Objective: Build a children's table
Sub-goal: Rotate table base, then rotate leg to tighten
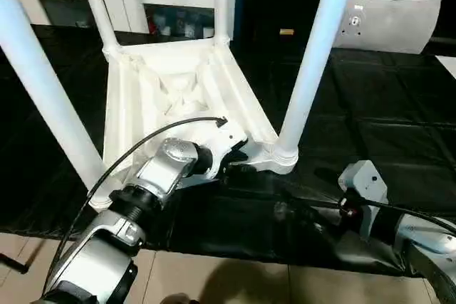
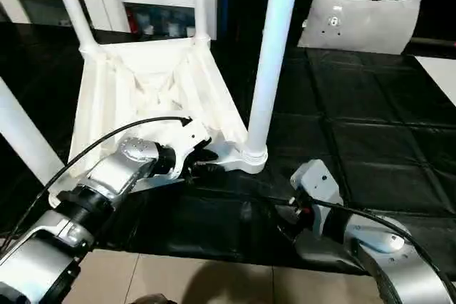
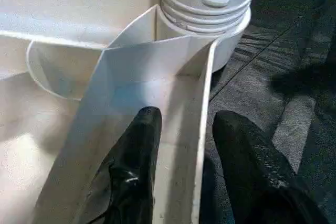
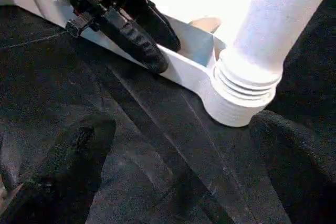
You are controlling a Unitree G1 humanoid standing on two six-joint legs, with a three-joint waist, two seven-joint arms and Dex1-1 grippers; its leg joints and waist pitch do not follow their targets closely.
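Left tool (image 3: 184, 145) straddles the side wall of the upturned children's table (image 1: 178, 83), one finger (image 3: 134, 156) inside, the other outside on the black table (image 1: 370, 112); squeeze squarely on that wall, clear of the near leg's (image 1: 313, 55) threaded socket (image 4: 239, 95). Right tool (image 4: 173, 166) hangs wide apart just short of that socket. Wrist views show the straddle; head views show all four legs standing.

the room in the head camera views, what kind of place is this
Probably an indoor lab or workshop set up for robot trials: a workbench covered in a black quilted mat, a white low cabinet with open shelves behind it, and pale tiled floor in front.
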